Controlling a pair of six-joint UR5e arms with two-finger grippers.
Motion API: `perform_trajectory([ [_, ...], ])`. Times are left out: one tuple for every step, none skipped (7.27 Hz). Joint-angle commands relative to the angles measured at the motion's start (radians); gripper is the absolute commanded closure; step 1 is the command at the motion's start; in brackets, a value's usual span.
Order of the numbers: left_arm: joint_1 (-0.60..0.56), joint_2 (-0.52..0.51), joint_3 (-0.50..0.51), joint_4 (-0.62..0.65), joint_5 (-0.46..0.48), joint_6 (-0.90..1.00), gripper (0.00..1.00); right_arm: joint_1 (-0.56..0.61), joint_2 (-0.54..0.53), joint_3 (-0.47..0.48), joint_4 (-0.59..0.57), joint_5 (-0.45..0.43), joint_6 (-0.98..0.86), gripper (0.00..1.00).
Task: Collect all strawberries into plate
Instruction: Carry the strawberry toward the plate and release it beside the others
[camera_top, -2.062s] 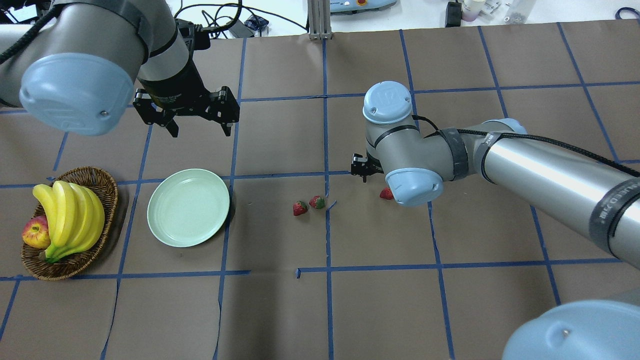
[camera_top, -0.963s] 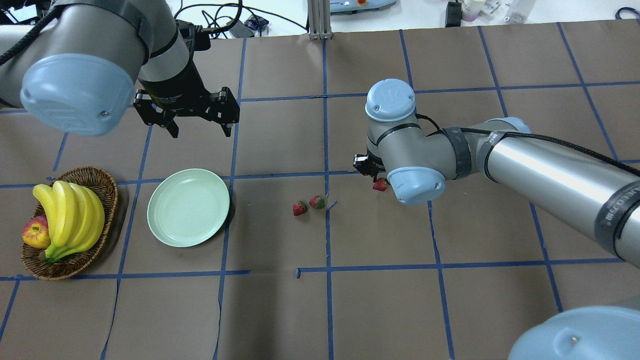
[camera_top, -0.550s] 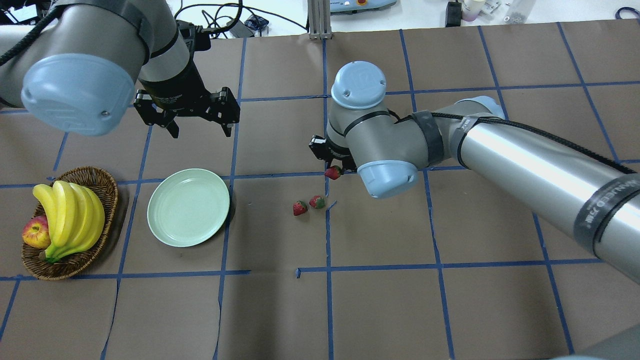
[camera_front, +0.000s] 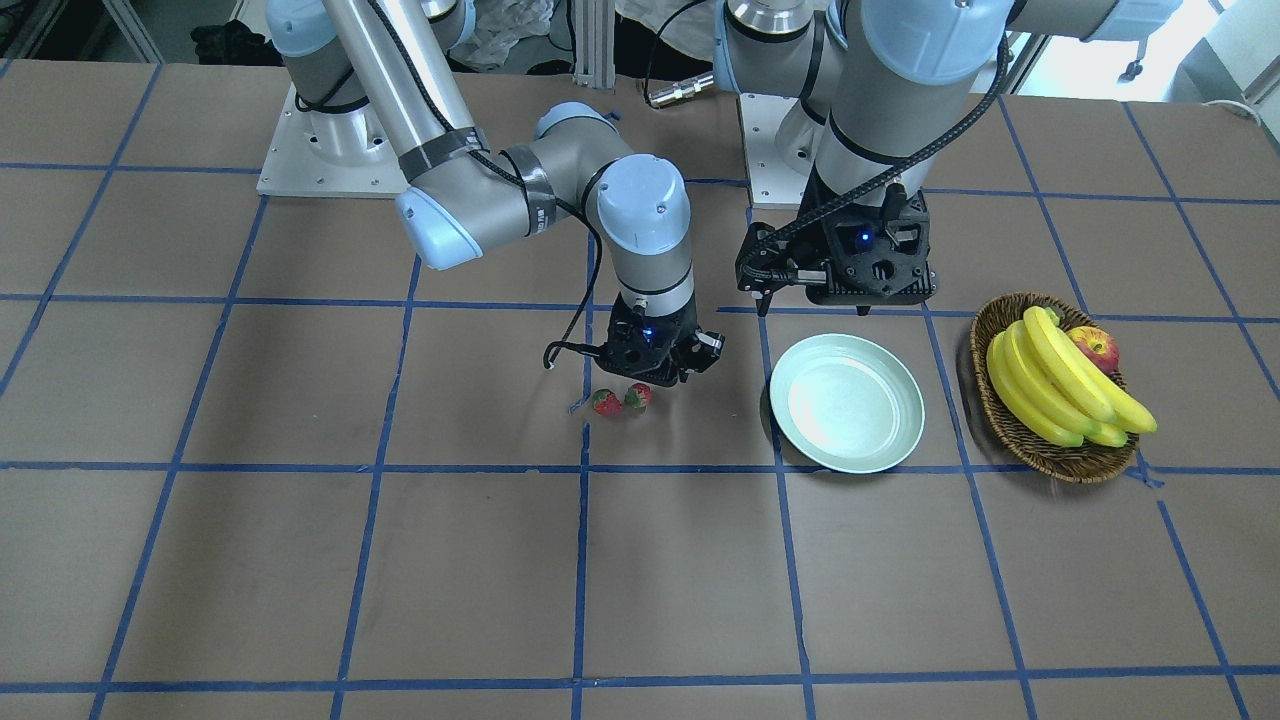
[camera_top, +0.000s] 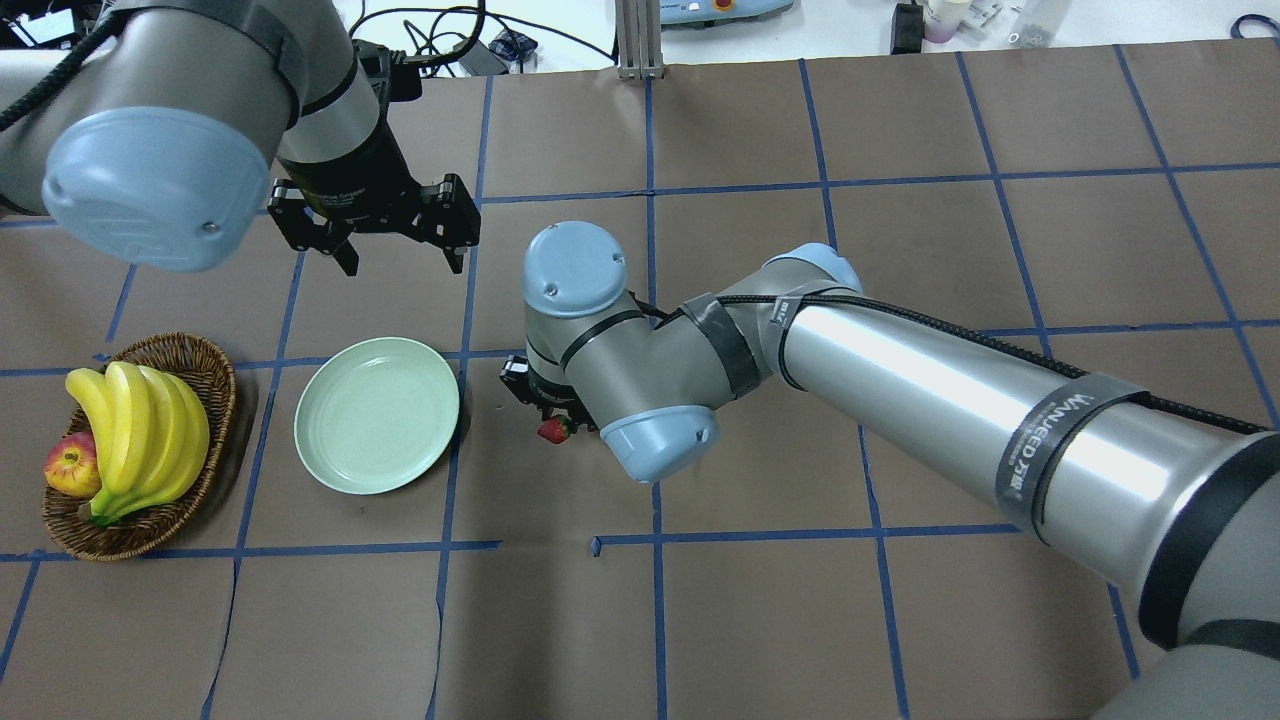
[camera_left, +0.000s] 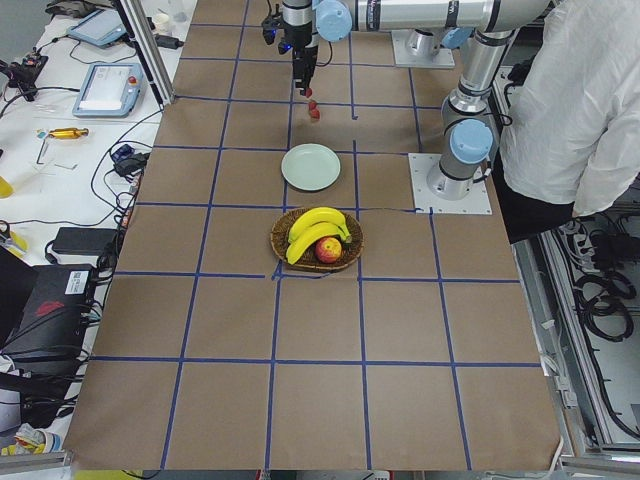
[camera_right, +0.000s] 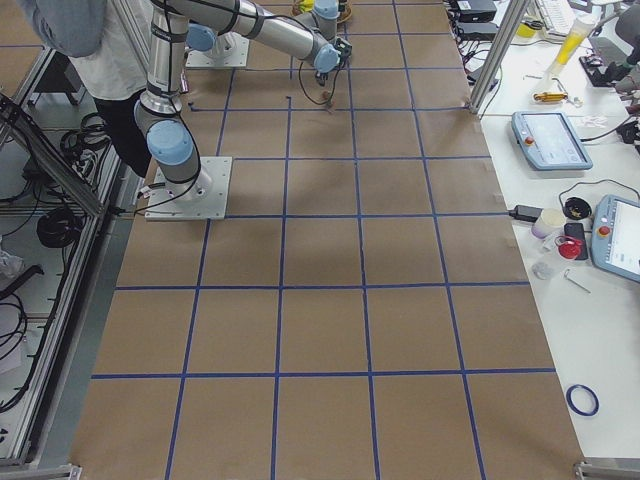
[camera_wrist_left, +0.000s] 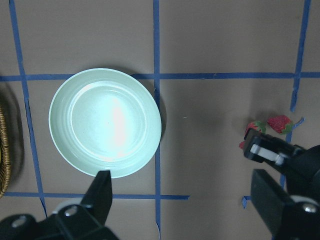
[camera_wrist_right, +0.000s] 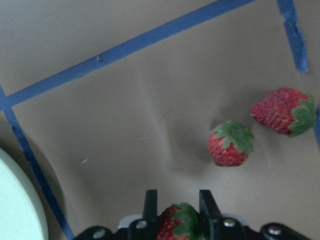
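My right gripper (camera_top: 553, 422) is shut on one strawberry (camera_wrist_right: 176, 227) and holds it above the table, a little to the right of the plate (camera_top: 377, 415). The held berry shows red under the wrist in the overhead view (camera_top: 553, 431). Two more strawberries lie side by side on the brown paper (camera_front: 606, 402) (camera_front: 637, 396). They also show in the right wrist view (camera_wrist_right: 230, 145) (camera_wrist_right: 282, 111). In the overhead view my right arm hides them. The pale mint plate (camera_front: 847, 403) is empty. My left gripper (camera_top: 400, 262) is open and empty, hovering beyond the plate.
A brown wicker basket (camera_top: 215, 375) with bananas (camera_top: 140, 430) and an apple (camera_top: 70, 468) stands left of the plate. Blue tape lines grid the brown paper. A person stands by the robot's base in the exterior left view (camera_left: 570, 100).
My right gripper took the strawberry off the table, lifted it and carried it left, past the two lying berries, toward the plate. The left arm has not moved.
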Motion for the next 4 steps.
perform_trajectory([
  [-0.001, 0.000, 0.000, 0.000, 0.000, -0.004, 0.00, 0.013, 0.024, -0.013, -0.004, -0.019, -0.002, 0.01],
  [0.001, 0.003, 0.000, 0.000, 0.001, -0.002, 0.00, 0.011, 0.017, -0.019, -0.004, -0.026, -0.003, 0.00],
  [0.001, 0.003, -0.001, 0.000, 0.001, -0.004, 0.00, -0.001, -0.004, -0.012, -0.002, -0.065, -0.012, 0.00],
  [0.001, 0.003, 0.000, 0.000, 0.001, -0.002, 0.00, -0.027, -0.037, -0.010, 0.010, -0.129, -0.095, 0.00],
])
